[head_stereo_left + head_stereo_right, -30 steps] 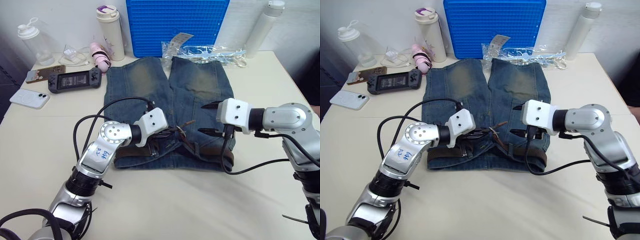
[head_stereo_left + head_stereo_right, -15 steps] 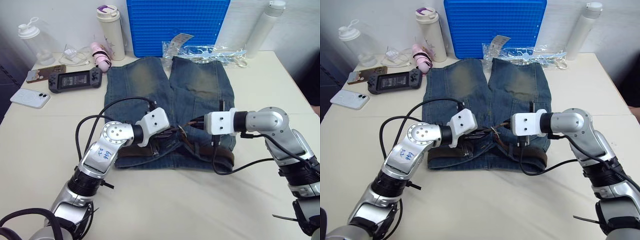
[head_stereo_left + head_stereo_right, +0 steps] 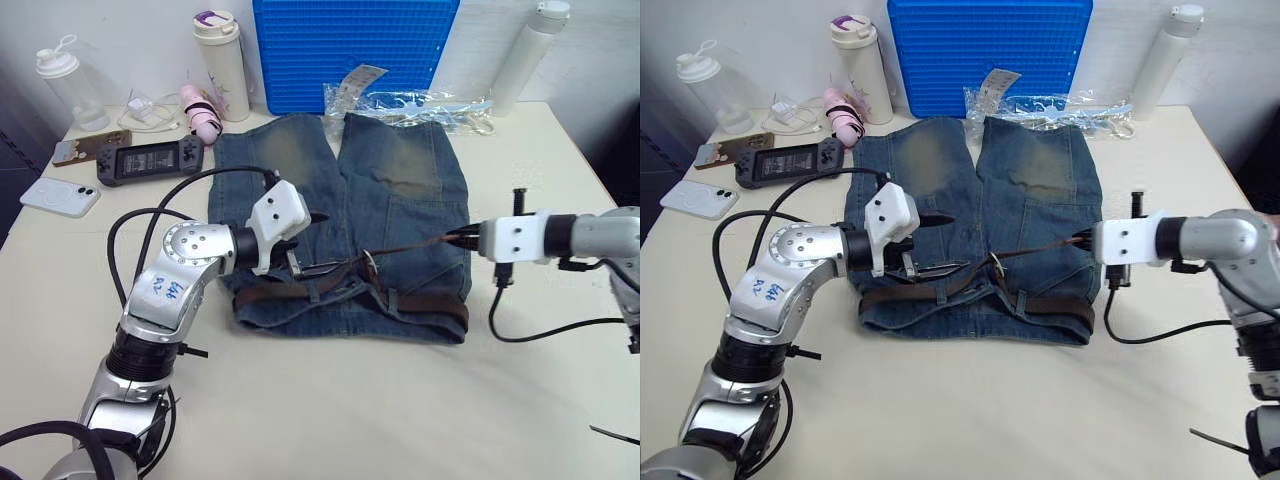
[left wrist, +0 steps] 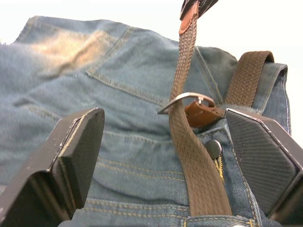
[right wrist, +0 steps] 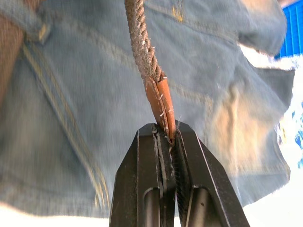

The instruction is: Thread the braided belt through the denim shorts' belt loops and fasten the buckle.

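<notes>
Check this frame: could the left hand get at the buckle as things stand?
Probably yes. The left hand is open, holding nothing, and the buckle lies just ahead between its fingers, with nothing covering it. The right hand holds the braided belt tip well away, over the denim shorts.

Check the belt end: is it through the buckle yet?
Through. The belt passes inside the buckle, its leather tip clamped in the shut right gripper.

The bench [image 3: 330, 400] is seen from above and in front by both eye views, which share the shorts [image 3: 340, 200]. The buckle [image 4: 187, 99] is viewed close up along the left wrist; the belt [image 5: 142, 42] tip along the right wrist.
</notes>
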{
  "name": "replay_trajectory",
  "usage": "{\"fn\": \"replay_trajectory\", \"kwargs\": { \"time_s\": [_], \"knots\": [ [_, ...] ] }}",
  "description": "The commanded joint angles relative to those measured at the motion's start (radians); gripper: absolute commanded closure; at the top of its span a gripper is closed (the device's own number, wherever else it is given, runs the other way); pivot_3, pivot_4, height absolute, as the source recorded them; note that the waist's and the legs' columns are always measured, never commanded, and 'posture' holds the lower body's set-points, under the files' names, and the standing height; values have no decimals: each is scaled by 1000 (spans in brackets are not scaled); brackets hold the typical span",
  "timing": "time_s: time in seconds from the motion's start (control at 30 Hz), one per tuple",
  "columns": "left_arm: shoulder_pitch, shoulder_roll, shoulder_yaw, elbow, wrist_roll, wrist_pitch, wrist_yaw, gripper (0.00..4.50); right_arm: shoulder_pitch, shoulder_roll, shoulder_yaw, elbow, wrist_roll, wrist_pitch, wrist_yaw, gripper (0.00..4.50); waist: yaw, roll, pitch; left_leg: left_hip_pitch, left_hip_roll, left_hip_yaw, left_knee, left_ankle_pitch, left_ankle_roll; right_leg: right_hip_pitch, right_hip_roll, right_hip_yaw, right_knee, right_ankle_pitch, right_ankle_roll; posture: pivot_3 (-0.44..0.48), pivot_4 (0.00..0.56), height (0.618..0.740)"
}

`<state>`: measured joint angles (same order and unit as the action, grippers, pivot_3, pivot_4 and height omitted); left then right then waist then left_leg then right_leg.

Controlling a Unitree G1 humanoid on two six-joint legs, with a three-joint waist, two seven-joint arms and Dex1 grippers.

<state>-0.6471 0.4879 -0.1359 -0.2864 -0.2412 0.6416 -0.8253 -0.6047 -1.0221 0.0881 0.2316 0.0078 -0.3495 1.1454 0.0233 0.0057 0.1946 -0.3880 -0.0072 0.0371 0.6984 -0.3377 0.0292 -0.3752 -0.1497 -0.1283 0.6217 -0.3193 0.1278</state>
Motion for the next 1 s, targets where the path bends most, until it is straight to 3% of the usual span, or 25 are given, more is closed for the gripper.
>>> {"fn": "replay_trajectory", "kwargs": {
  "time_s": [0.03,0.27,0.37,0.6,0.83,0.93,1.0],
  "knots": [
    [-56,-46,-20,-9,-14,-8,26,41,-96,-18,-40,17,24,-19,15,4500,0,0,0,0,0,0,0,0,0,0,0,0,0,0,0,0,150,693],
    [-114,-146,-95,44,24,-15,91,41,-229,41,1,-14,15,26,31,4500,1,0,0,0,0,0,0,0,0,0,0,-1,0,0,0,0,150,693],
    [-130,-163,-135,75,65,-29,117,927,-246,76,15,-60,20,71,34,4500,1,0,0,0,0,0,0,0,0,0,0,0,0,0,0,0,150,693],
    [-135,-213,-145,119,76,-26,158,4332,-239,107,13,-143,39,162,40,4500,2,0,0,-1,0,0,0,0,0,0,0,-1,0,0,0,0,150,693],
    [-134,-255,-113,156,70,-28,183,4474,-198,151,-13,-237,107,338,24,4500,2,0,0,-1,0,0,0,0,0,0,0,-1,0,0,0,0,150,693],
    [-120,-249,-67,150,49,0,193,4500,-170,169,-53,-289,164,470,7,3353,2,0,0,-1,0,0,0,0,0,0,0,-1,0,0,0,0,150,693],
    [-103,-246,-20,138,22,38,207,4500,-133,164,-70,-328,196,553,5,2352,2,0,0,-1,0,-1,0,0,0,0,0,-1,0,0,0,0,150,693]
  ]
}}
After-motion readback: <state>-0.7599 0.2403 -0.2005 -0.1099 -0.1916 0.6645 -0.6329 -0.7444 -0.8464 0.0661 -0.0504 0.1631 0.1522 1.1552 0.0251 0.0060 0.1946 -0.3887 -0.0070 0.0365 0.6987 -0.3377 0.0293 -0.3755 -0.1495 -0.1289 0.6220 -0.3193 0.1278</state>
